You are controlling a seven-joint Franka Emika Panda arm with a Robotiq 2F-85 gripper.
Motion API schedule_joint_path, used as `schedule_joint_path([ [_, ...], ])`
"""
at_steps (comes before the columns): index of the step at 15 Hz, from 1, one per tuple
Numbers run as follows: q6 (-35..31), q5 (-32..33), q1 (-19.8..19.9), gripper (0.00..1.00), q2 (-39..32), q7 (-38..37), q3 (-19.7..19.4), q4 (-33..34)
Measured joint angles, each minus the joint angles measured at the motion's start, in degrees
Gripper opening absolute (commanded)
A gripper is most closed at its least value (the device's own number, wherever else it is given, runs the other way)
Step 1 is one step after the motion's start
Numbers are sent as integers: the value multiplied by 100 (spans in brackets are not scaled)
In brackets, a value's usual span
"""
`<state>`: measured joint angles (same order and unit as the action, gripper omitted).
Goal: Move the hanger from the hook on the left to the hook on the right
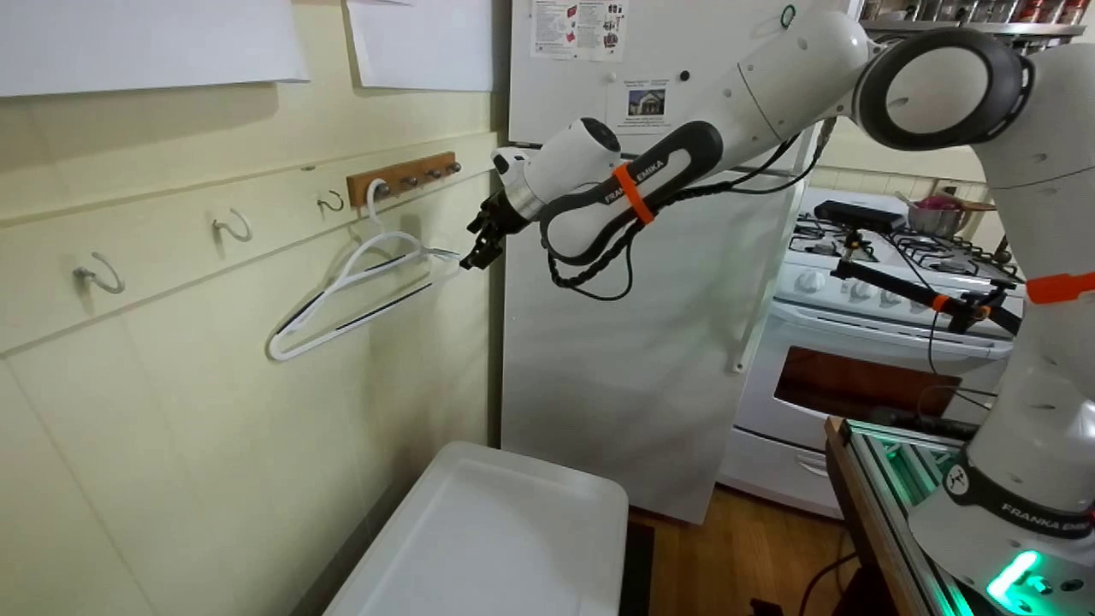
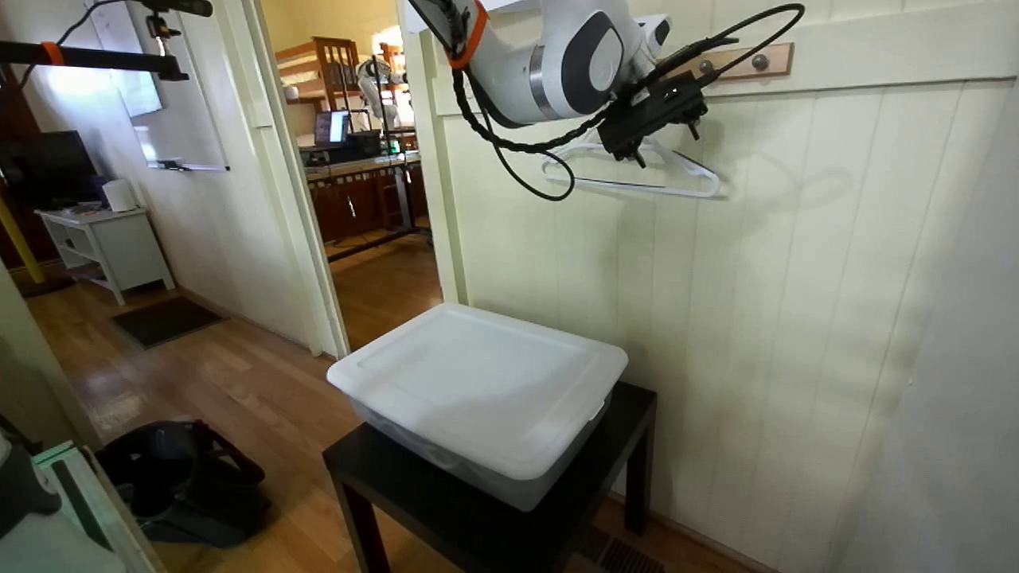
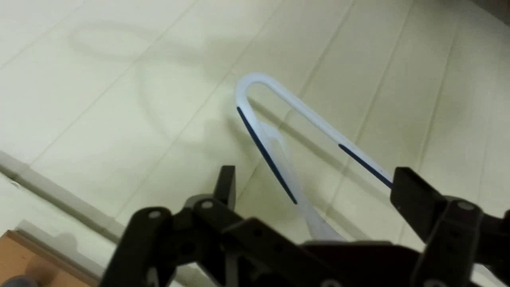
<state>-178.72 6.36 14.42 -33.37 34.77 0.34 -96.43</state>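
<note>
The white hanger [image 1: 346, 279] hangs by its curved top from the left peg of a wooden peg rack [image 1: 364, 190]. It has dark strips along its arms. In an exterior view [image 2: 692, 192] the gripper and cables hide its upper middle. My gripper [image 1: 473, 246] is open beside the hanger's right end in the other exterior view; it also shows in front of the hanger [image 2: 667, 146]. In the wrist view the gripper's fingers [image 3: 314, 177] are spread, with the hanger [image 3: 303, 108] running between and beyond them. The hanger's top is hidden under the gripper there. I cannot tell whether they touch.
More pegs [image 1: 435, 173] sit to the right on the rack. Several metal hooks [image 1: 233, 226] are on the wall to its left. The fridge [image 1: 616, 359] stands beside the wall. A lidded white bin [image 2: 478, 382] stands on a black table [image 2: 382, 469] below.
</note>
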Motion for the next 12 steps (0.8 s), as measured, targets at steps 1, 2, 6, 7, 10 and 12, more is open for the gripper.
schedule_joint_path([
  [1, 0, -1, 0, 100, 140, 0, 6, -174],
  [2, 1, -2, 2, 100, 279, 0, 15, -348],
  [6, 109, -52, 192, 100, 902, 13, 335, -1142],
  [7, 167, -92, 288, 100, 1062, 13, 470, -1340],
  [10, 586, -391, 661, 100, 1548, 44, 935, -1882],
  [12, 1019, -685, 836, 100, 1848, 41, 1090, -2141],
])
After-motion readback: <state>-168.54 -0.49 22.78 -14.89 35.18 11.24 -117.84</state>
